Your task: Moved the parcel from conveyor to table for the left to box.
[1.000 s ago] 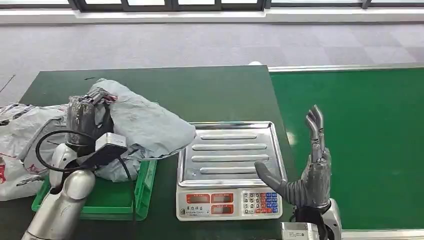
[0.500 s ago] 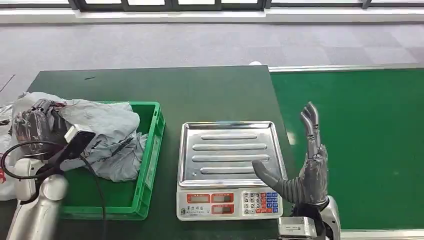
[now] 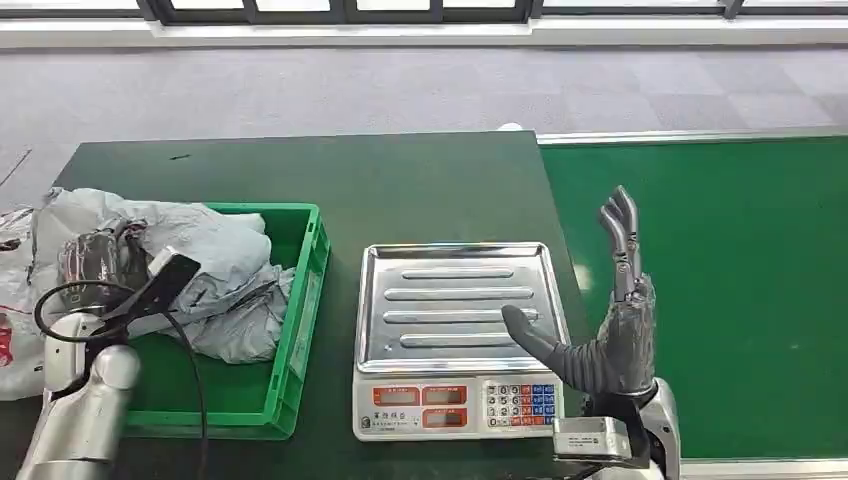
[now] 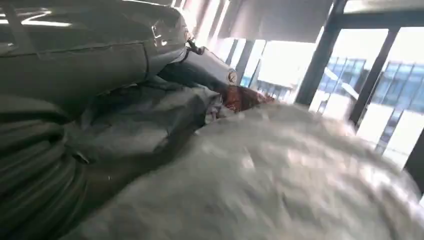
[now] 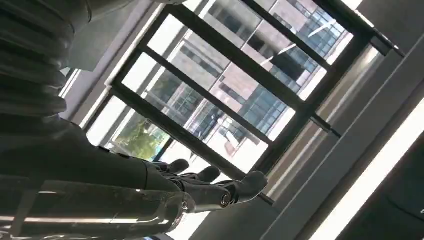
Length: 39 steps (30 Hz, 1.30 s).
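The parcel (image 3: pixel 190 275), a crumpled grey poly mailer, lay across the far left part of the green crate (image 3: pixel 300 300), its bulk over the crate's left rim and its long axis running roughly left to right, toward the scale. The left hand (image 3: pixel 95 265) was letting go of it at its left end, dark fingers still against the plastic; the left wrist view, close and blurred, showed grey film bunched against the hand's ribbed cover, though exactly how far the fingers had opened could not be made out. From that hand the parcel's mass extended to the right, into the crate, so this release would probably drop it inside rather than on the table.

Beyond the crate, to the left, a second white bag (image 3: pixel 15 340) was cut off by the picture's edge. The scale (image 3: pixel 460 310) with its steel tray stood just beside the crate on the dark green table (image 3: pixel 400 180), nothing on it. The right hand (image 3: pixel 610 330) stood upright at the scale's right edge, fingers spread and holding nothing, well apart from the parcel. The conveyor (image 3: pixel 720 280) ran to the right with no parcel on the stretch in view.
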Tool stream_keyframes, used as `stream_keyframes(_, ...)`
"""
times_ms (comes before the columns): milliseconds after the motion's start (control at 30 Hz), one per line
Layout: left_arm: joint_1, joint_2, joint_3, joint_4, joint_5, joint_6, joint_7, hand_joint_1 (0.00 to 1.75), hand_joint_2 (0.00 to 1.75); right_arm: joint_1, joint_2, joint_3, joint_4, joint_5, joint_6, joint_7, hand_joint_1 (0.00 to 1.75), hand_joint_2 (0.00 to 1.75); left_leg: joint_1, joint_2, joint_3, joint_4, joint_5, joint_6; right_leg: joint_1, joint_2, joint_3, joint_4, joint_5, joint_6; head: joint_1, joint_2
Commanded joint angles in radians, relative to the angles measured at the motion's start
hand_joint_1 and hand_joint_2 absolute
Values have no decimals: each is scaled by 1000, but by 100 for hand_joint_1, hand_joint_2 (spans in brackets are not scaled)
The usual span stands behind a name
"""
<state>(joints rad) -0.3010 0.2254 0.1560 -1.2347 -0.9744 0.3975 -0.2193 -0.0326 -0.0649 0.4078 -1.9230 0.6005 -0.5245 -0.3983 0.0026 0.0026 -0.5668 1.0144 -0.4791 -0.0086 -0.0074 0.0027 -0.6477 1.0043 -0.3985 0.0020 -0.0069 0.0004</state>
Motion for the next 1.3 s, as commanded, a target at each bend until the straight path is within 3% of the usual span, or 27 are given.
stream_keyframes(33, -3, -48, -103, 126, -127, 0, 49, 0, 0, -12, 20, -8, 27, 14, 15, 3, 0, 175, 0, -2, 2, -2, 1, 0, 0, -2, 3, -2, 0, 0, 0, 0)
stream_keyframes(200, 32, -61, -158, 62, -257, -6, 123, 0, 0, -1, 29, -11, 26, 29, 25, 5, 0, 175, 0, -2, 2, -3, 1, 0, 0, -2, 3, -3, 1, 0, 0, 0)
stream_keyframes(433, 105, -136, -180, -118, -272, 61, 191, 0, 0, -11, 44, -12, 19, 56, 28, 25, 0, 175, 0, -1, 1, -1, 0, 0, 0, -2, 2, -1, 0, 0, 0, 0)
stream_keyframes(533, 159, -185, -159, -258, -98, 190, 129, 0, 0, 49, 52, -12, 0, 76, 7, 19, 0, 175, 0, -2, 0, -1, 0, 0, 0, -2, 2, -1, 0, 0, 0, 0)
stream_keyframes(633, 181, -196, -159, -320, -64, 203, 129, 0, 0, 63, 48, -6, -5, 81, -6, 15, 0, 175, 1, -3, 1, -1, 0, 0, 1, -3, 3, -2, -1, 1, 0, 0)
stream_keyframes(700, 203, -219, -162, -401, 92, 293, 42, 0, 0, 67, 35, 1, -4, 75, -27, 15, 0, 175, 1, -3, 3, -4, 0, 0, 1, -3, 5, -5, 0, 1, 0, 0)
stream_keyframes(933, 290, -299, -182, -551, 165, 301, -24, 0, 0, 144, 16, -6, -20, 65, -71, -1, 0, 175, 1, -2, 1, -1, -2, 2, 1, -2, 4, -3, -2, 2, 0, 0)
stream_keyframes(1200, 290, -299, -182, -551, 165, 301, -24, 0, 0, 144, 16, -6, -20, 65, -71, -1, 0, 175, 0, 0, -2, -1, -3, 2, 0, -1, 3, -2, -2, 2, 0, 0)
stream_keyframes(1233, 294, -353, -134, -574, 176, 301, -82, 0, 0, 142, 21, -6, -23, 63, -69, 0, 0, 175, 0, -1, -5, 0, -5, 1, 0, -1, 3, -1, -3, 2, 0, 0)
stream_keyframes(1300, 316, -390, -118, -597, 179, 301, -139, 0, 0, 138, 31, -8, -28, 68, -71, 7, 0, 175, 0, -1, -6, -1, -5, 1, 0, -2, 4, -2, -3, 2, 0, 0)
